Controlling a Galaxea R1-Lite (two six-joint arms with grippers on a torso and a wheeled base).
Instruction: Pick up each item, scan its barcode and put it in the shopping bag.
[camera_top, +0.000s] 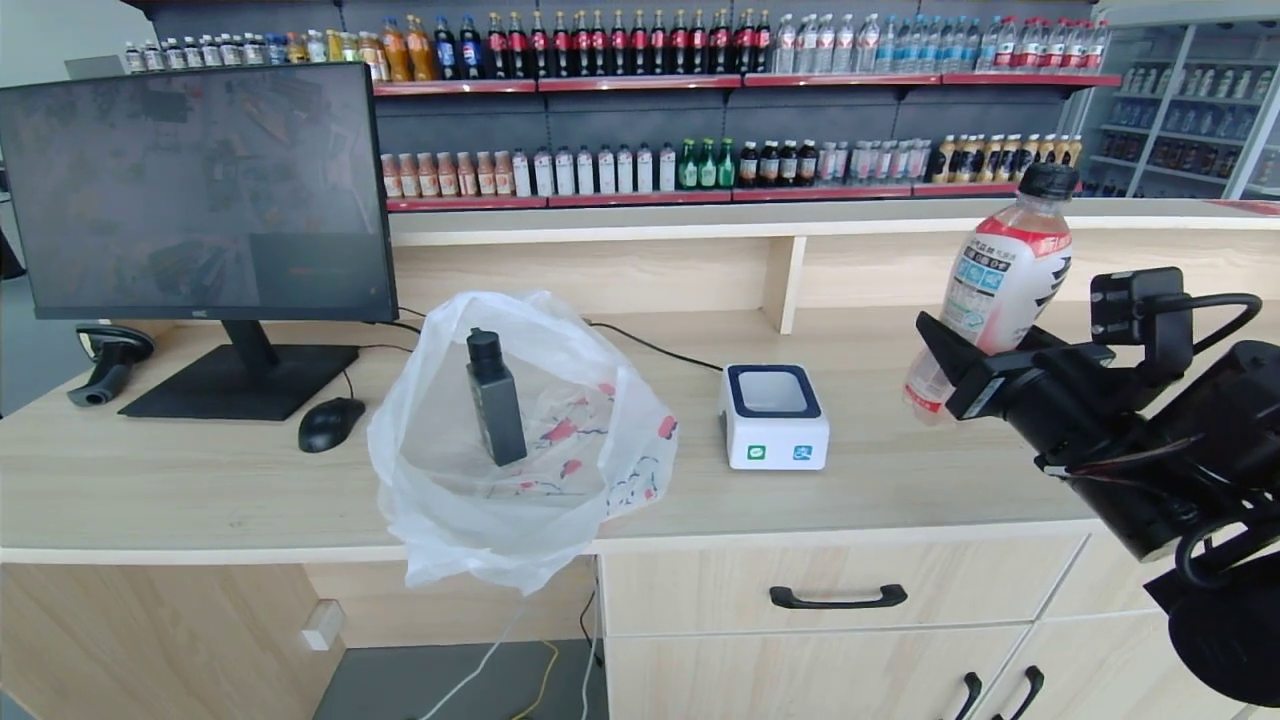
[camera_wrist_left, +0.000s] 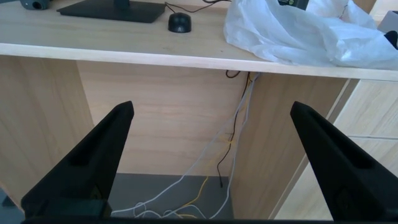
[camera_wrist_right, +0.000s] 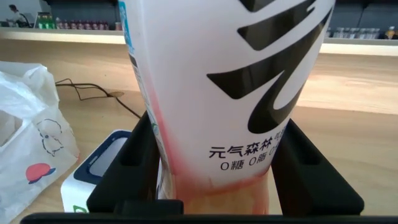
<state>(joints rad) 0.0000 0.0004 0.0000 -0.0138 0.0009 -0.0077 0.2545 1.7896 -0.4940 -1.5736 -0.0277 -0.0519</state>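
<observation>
Clamped low on the tilted bottle (camera_top: 1000, 270), the right gripper (camera_top: 965, 365) could let it slip before it reaches the scanner (camera_top: 775, 415).

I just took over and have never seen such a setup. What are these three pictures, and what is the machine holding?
It is a two-armed robot at a shop counter. The wide picture comes from its head camera; the other two come from a camera on each wrist. The right end effector is shut on a drink bottle, held to the right of the white scanner box. The left end effector is open and empty, low in front of the counter. On the counter are a shopping bag with a dark bottle standing in it, a monitor, a mouse and a handheld scanner.
</observation>
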